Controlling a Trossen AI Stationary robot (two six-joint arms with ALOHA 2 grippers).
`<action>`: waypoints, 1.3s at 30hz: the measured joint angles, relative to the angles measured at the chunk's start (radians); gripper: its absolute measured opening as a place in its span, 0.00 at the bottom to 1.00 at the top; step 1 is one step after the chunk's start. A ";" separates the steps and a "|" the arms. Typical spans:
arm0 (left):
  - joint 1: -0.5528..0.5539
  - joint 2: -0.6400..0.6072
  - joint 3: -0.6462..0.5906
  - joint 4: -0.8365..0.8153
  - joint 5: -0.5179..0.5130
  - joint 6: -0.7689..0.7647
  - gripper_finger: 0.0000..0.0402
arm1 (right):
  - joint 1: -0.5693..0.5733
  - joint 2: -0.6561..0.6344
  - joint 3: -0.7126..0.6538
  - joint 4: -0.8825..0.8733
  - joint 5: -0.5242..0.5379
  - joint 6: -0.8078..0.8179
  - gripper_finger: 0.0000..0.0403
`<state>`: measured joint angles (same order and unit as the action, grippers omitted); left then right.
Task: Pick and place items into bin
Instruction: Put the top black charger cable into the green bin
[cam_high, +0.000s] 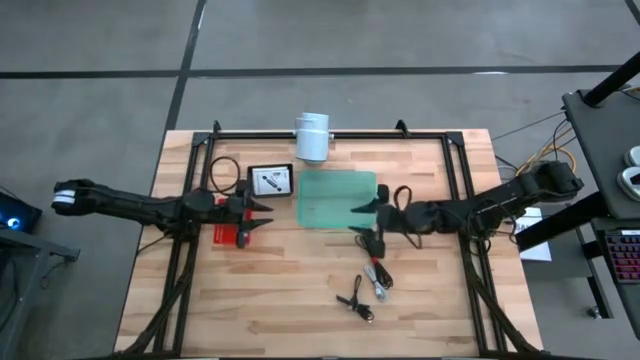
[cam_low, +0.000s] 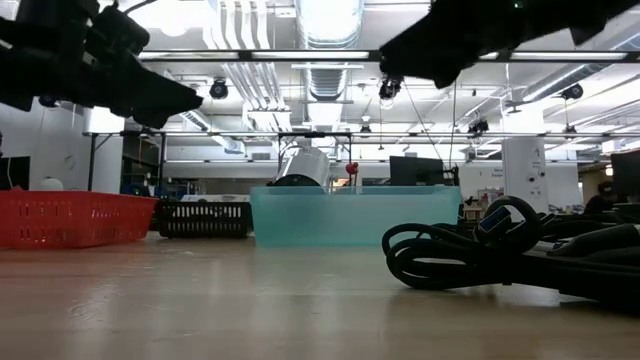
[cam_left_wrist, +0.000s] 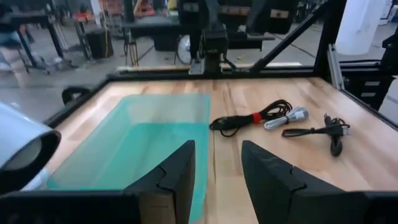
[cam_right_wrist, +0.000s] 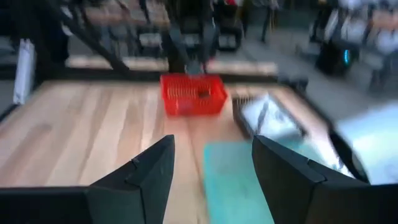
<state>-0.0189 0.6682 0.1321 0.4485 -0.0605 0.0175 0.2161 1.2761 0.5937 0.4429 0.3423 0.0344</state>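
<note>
the teal bin (cam_high: 337, 199) sits mid-bench between both arms. the left hand (cam_high: 262, 215) hovers just beside its left edge, fingers spread and empty, over a red basket (cam_high: 232, 234). the right hand (cam_high: 367, 222) hangs at the bin's right edge, also open and empty. black cables (cam_high: 363, 298) lie nearer the front; a black tray (cam_high: 270, 181) seems to hold a white card.

Three cables (cam_high: 377, 272), three bins (cam_high: 337, 199)

A pale wooden slatted table (cam_high: 300, 290) carries a translucent teal plastic bin (cam_high: 335, 199), a small red mesh basket (cam_high: 232, 236), a black tray holding white printed cards (cam_high: 270, 181), and thin black cables (cam_high: 366, 285).
</note>
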 joint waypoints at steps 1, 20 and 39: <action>0.000 -0.004 -0.010 0.018 0.000 0.013 0.29 | 0.001 0.001 0.028 -0.077 0.001 0.032 0.50; 0.001 -0.035 -0.019 0.100 0.000 0.098 0.29 | 0.035 0.004 0.249 -1.024 -0.019 1.005 0.50; 0.001 0.011 -0.019 0.131 -0.001 0.102 0.29 | 0.063 0.338 0.248 -0.909 -0.091 1.088 0.50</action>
<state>-0.0181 0.6793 0.1131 0.5791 -0.0612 0.1196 0.2794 1.6141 0.8414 -0.4664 0.2513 1.1222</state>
